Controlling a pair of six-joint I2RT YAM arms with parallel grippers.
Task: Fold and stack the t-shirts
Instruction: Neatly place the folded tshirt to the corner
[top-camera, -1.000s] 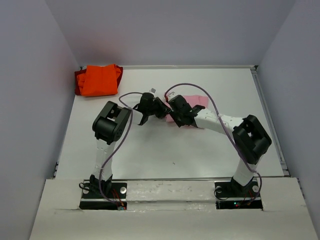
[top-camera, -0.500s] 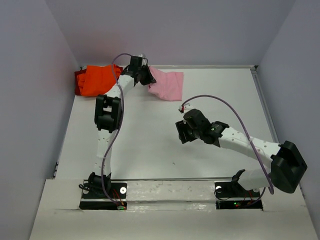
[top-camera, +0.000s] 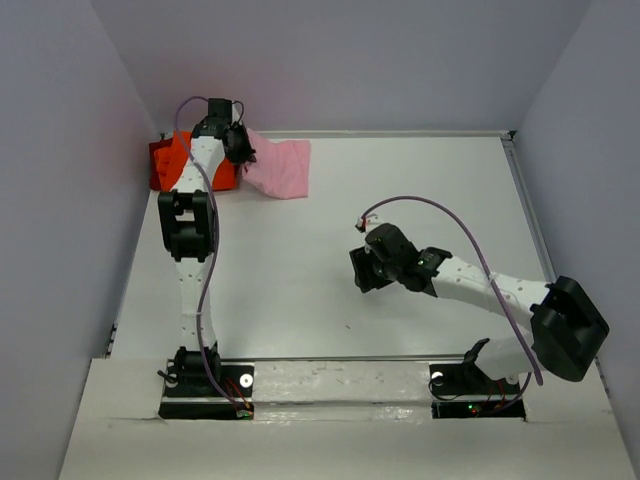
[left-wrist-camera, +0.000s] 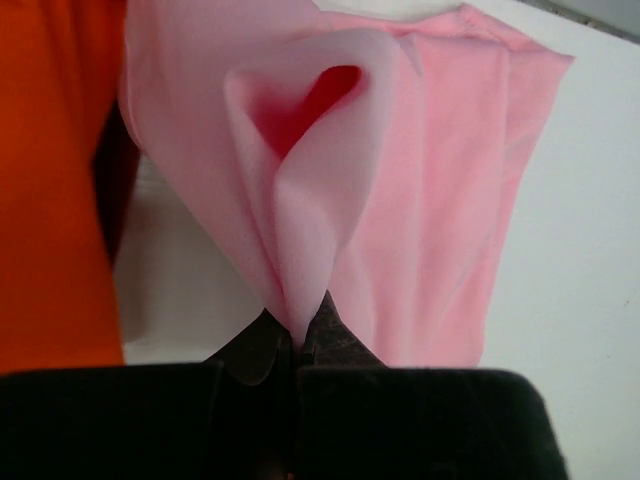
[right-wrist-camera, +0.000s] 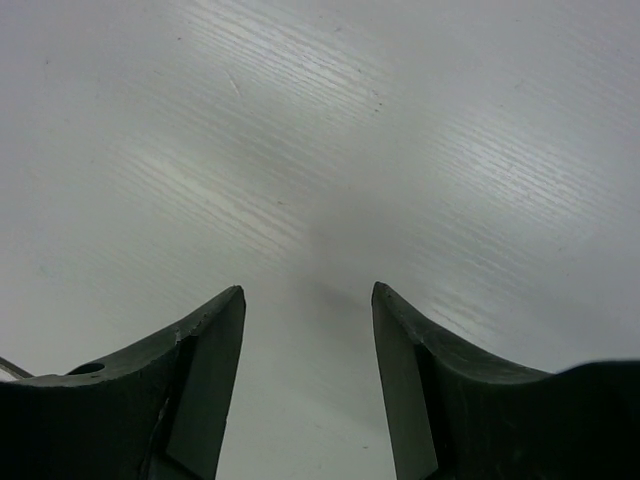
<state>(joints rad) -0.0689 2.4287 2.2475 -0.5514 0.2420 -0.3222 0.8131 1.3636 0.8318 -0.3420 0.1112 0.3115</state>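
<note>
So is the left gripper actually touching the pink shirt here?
Touching. The left wrist view shows the left gripper shut, with a fold of the pink shirt pinched between its fingertips.

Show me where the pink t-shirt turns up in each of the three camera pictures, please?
Top external: the pink t-shirt lies at the far left of the table, beside the orange t-shirts, pinched by the left gripper.
Left wrist: the pink t-shirt fills the middle, a fold of it clamped in the fingers.
Right wrist: not in it; only bare table.
Shared landmark: the orange t-shirts.
</note>
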